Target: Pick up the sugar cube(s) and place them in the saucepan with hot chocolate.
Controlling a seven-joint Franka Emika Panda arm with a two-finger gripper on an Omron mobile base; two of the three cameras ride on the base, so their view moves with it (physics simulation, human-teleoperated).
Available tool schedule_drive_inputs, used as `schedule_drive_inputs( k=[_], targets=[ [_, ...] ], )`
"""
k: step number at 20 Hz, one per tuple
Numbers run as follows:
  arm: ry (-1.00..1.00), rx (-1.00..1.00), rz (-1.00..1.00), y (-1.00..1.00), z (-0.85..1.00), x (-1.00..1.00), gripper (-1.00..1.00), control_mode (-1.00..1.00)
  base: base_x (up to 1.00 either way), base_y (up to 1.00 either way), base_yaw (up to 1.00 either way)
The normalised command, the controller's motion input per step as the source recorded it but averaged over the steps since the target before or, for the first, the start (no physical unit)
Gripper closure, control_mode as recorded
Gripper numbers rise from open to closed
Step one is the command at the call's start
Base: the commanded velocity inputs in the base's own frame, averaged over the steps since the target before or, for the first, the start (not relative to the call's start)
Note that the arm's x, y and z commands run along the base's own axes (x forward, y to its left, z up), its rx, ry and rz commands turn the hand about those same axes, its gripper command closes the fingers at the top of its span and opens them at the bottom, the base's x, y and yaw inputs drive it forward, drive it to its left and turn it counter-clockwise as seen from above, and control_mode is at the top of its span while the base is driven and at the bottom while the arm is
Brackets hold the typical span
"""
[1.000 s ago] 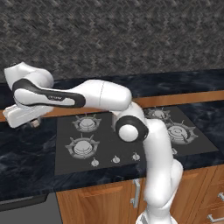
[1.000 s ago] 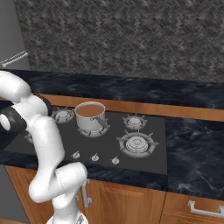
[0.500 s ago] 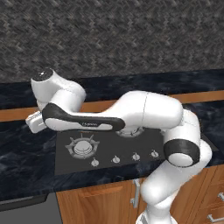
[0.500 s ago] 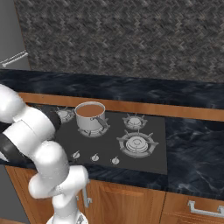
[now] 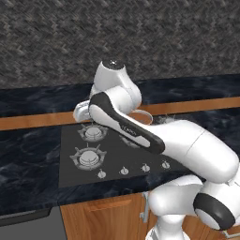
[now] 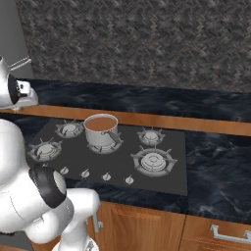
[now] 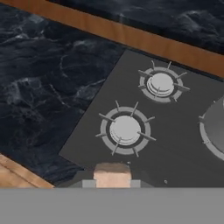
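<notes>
In the hand view a small pale beige sugar cube (image 7: 112, 173) sits pinched between my gripper's (image 7: 112, 183) tips at the bottom edge. The gripper is shut on it, high above the front-left burner (image 7: 125, 130). From the left base view, the gripper (image 5: 81, 112) hangs over the stove's back-left burner (image 5: 93, 133), left of the saucepan. The steel saucepan (image 6: 101, 130) with brown hot chocolate stands on the middle back burner. Its rim (image 5: 142, 115) peeks out behind my arm, and its edge (image 7: 213, 127) shows at the hand view's right.
The black glass hob (image 6: 162, 182) lies in a dark marble counter (image 6: 215, 162) with a wooden strip (image 6: 196, 123) behind it. Round grey knobs (image 5: 124, 171) line the hob's front. Two free burners (image 6: 154, 161) are right of the pan. My arm (image 5: 140, 136) spans the stove.
The arm has swung right, carrying the gripper from over the counter left of the stove to above the left burners, closer to the saucepan. The saucepan has not moved.
</notes>
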Motion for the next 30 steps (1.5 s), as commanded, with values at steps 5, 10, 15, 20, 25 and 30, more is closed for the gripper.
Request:
schedule_drive_inputs(
  k=[5,10,15,20,25,30],
  targets=[
    [0.28,0.0,0.0,-1.0,0.51,0.56,1.0,-1.0,0.0,0.0,0.0],
    [0.11,0.0,0.0,-0.97,0.03,0.31,1.0,-1.0,0.0,0.0,0.0],
    [0.0,-0.04,0.0,-0.73,-0.31,0.05,1.0,-1.0,0.0,0.0,0.0],
    [-0.01,-0.09,-0.04,-0.6,-0.28,0.0,1.0,-1.0,0.0,0.0,0.0],
    [0.0,-0.19,-0.05,-0.32,-0.33,0.16,1.0,-1.0,0.0,0.0,0.0],
    [0.0,-0.15,-0.01,-0.01,-0.05,0.41,1.0,-1.0,0.0,0.0,0.0]
  ],
)
